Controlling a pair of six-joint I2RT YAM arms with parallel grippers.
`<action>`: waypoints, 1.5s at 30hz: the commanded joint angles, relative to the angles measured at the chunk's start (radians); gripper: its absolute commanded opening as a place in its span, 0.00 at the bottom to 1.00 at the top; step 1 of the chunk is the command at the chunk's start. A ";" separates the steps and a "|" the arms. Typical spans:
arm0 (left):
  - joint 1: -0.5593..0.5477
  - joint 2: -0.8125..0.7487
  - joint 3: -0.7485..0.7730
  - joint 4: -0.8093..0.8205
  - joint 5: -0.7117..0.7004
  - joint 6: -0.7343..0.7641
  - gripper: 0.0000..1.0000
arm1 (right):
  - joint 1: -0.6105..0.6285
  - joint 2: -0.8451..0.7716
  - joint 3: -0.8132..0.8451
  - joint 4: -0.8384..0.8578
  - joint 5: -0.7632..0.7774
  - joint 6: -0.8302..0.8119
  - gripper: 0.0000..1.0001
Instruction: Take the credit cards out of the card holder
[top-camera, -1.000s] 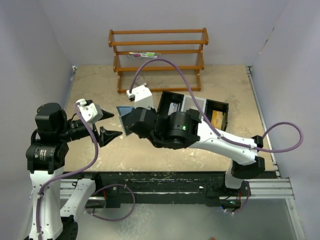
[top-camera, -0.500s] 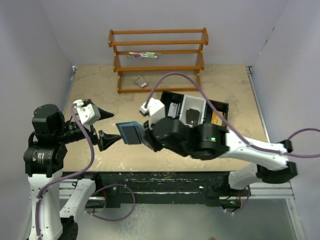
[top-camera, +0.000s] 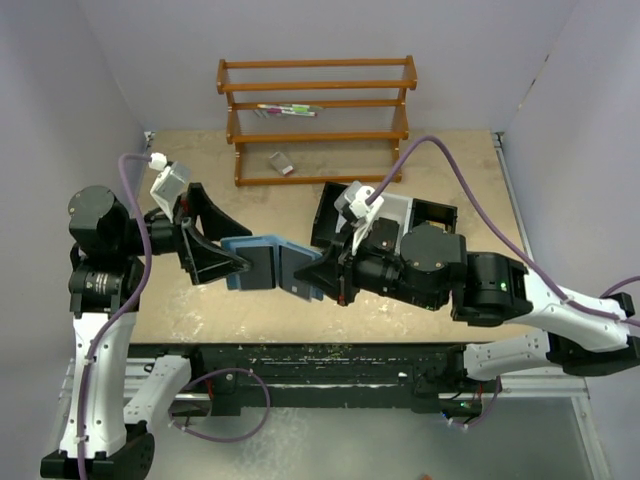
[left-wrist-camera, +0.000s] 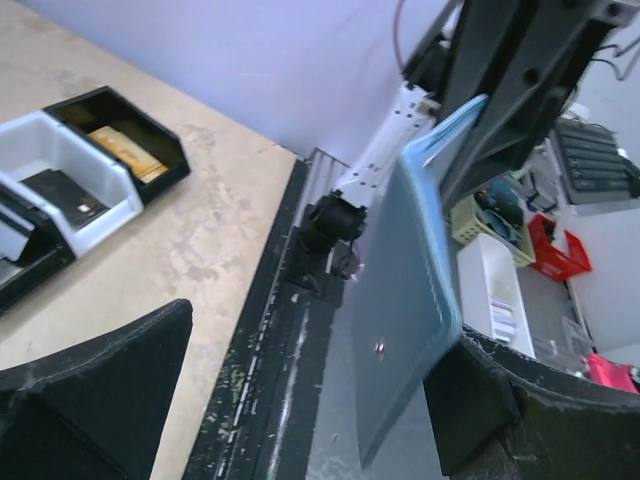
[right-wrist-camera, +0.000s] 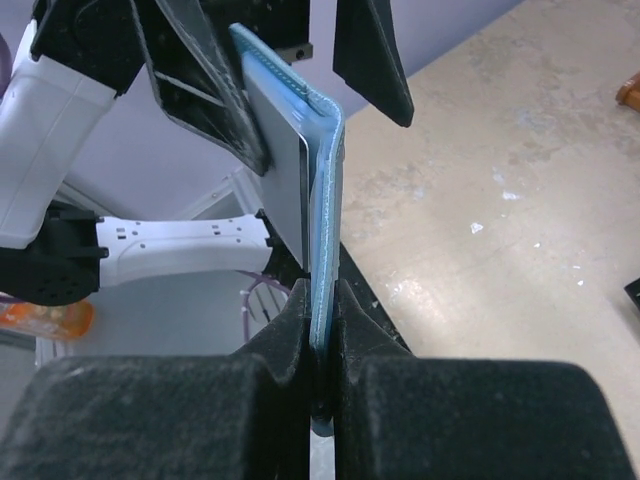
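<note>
**Card holder** (top-camera: 256, 264): teal-blue folding wallet, held in the air above the near part of the worktop (top-camera: 450, 170), left of centre, between the two arms. It hangs open in two leaves. A small snap stud shows on the outer face of one leaf.

**Right gripper** (top-camera: 313, 275): jaws closed tight on the right edge of the card holder, pinching the blue material between both pads.

**Left gripper** (top-camera: 228, 250): jaws spread wide and gripping nothing. The free left leaf of the card holder stands between the two fingers. It lies just beside one finger, and contact cannot be told.

**Dark grey card** (right-wrist-camera: 283, 180): thin, flat, lying against the inner face of the card holder and partly seated in it.

**Second dark card** (left-wrist-camera: 62, 190): lying flat in the white middle compartment of the tray.

**Tray** (left-wrist-camera: 130, 115): black, three compartments, on the worktop to the right of centre, well apart from the card holder.

**Orange-brown item** (left-wrist-camera: 125, 150): lying in the tray's right-hand black compartment.

**Wooden rack** (top-camera: 318, 110): at the far edge of the worktop, with pens (top-camera: 286, 109) on a middle shelf.

**Small grey piece** (top-camera: 281, 162): on the worktop just behind the rack's front bottom rail; too small to identify.
</note>
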 joint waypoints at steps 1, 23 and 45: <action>0.000 -0.019 0.001 0.245 0.127 -0.270 0.90 | 0.000 -0.006 -0.028 0.105 -0.054 -0.018 0.00; 0.000 0.017 0.069 -0.154 0.157 0.061 0.39 | -0.018 -0.077 -0.168 0.256 -0.063 0.005 0.00; 0.000 0.056 0.099 -0.163 0.157 0.015 0.00 | -0.239 -0.114 -0.299 0.393 -0.342 0.095 0.19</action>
